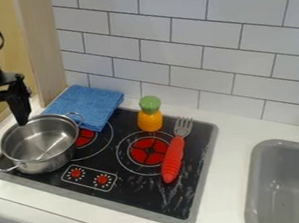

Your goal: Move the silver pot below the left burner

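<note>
At the upper left, my gripper hangs open, its two fingers spread apart and pointing down. One finger is over the far rim of the silver pot; the other is off to the pot's left. Nothing is held between them. The pot stands upright on the left part of the black stove, looks empty, and has one small handle toward the front left and another toward the back right. It partly covers the ring of the left burner, whose red centre shows at the pot's right side.
A folded blue cloth lies behind the pot. An orange toy bottle with a green top stands behind the right burner. A red-handled fork lies across that burner's right side. A grey sink is at the right, a tiled wall behind.
</note>
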Tool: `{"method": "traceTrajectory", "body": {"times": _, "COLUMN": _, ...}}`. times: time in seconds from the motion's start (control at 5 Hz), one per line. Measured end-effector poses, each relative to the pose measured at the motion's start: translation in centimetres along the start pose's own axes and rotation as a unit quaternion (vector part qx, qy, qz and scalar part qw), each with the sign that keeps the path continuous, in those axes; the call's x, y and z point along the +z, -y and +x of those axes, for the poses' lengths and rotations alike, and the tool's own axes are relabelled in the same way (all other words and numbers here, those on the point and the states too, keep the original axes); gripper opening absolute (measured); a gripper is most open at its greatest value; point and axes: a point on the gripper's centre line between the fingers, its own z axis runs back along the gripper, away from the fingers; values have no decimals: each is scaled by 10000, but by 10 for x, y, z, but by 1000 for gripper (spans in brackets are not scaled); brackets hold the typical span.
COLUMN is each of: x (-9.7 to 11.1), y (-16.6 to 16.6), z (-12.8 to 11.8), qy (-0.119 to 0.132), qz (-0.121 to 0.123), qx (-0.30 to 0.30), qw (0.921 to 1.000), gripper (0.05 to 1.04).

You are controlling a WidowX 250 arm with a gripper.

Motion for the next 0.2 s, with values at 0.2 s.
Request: {"method": "traceTrajectory", "body": {"times": 0.2, "x": 0, "y": 0, "z": 0, "qy": 0, "qz": 0, "qx": -15, "qw": 10000, "gripper": 998}}
